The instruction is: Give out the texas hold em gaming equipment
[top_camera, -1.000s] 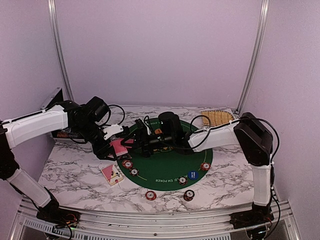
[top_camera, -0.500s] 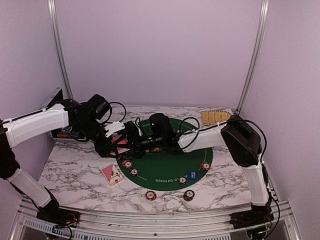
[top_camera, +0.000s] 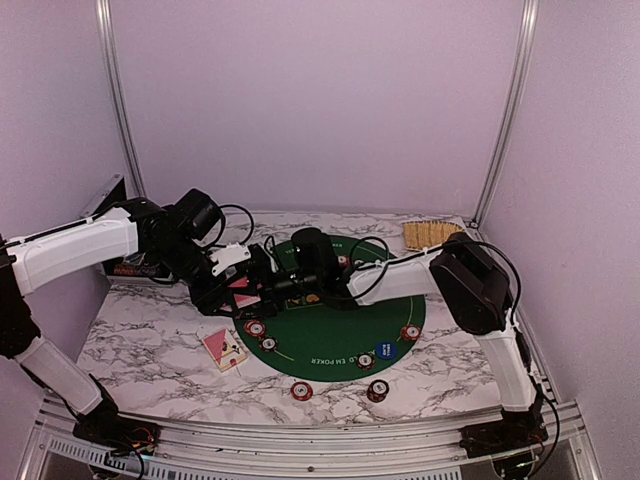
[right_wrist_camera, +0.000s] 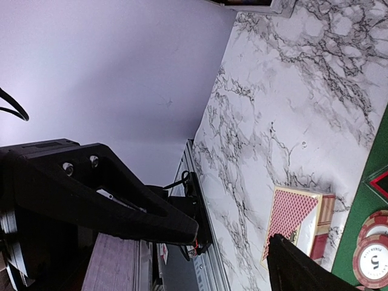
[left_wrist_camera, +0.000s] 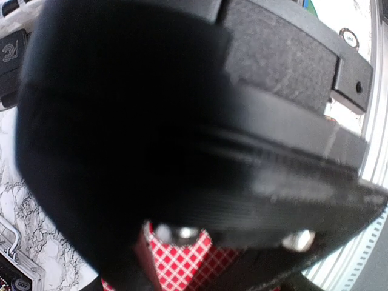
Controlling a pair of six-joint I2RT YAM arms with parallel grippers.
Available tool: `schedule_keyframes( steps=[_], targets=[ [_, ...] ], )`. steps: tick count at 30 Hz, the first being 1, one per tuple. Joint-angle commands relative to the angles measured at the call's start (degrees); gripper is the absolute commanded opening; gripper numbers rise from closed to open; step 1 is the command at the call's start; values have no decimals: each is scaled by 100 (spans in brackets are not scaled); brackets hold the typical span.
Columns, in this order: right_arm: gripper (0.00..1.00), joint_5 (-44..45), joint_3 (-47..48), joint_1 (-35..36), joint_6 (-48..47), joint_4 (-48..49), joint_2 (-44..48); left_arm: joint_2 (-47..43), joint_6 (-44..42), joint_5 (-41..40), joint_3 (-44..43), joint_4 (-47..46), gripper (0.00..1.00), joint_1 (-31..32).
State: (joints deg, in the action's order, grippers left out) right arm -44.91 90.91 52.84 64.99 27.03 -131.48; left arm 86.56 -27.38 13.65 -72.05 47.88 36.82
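My left gripper point(top_camera: 230, 292) is shut on red-backed playing cards point(top_camera: 242, 293), held above the left rim of the green mat point(top_camera: 330, 330). In the left wrist view only a corner of the red checked cards point(left_wrist_camera: 182, 260) shows, because the black body of the right arm fills the frame. My right gripper point(top_camera: 272, 286) reaches across the mat right up to those cards. Its jaws stand open point(right_wrist_camera: 233, 239), with the cards between them. A red-backed card pack point(right_wrist_camera: 297, 224) lies on the marble below, also seen from above point(top_camera: 222, 347). Chip stacks point(top_camera: 256, 328) and a blue button point(top_camera: 384, 350) sit on the mat.
Two more chip stacks point(top_camera: 302, 390) point(top_camera: 377, 390) lie on the marble by the near edge. A woven straw tray point(top_camera: 430, 235) stands at the back right. A dark box point(top_camera: 130, 268) sits at the far left under the left arm.
The right arm has swung left across the mat until its gripper meets the left gripper and the cards. The left arm has hardly moved.
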Motion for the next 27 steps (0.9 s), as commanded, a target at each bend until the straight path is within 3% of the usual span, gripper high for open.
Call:
schedule_keyframes(
  steps=[1,27],
  targets=[
    [82,108,-238,-107,108,109,115,-70,-49,129,-72,-31,2,18],
    [40,140,-1216,-405,-290,-107,1229,-106,-123,-32,165,-34,1,10]
  ],
)
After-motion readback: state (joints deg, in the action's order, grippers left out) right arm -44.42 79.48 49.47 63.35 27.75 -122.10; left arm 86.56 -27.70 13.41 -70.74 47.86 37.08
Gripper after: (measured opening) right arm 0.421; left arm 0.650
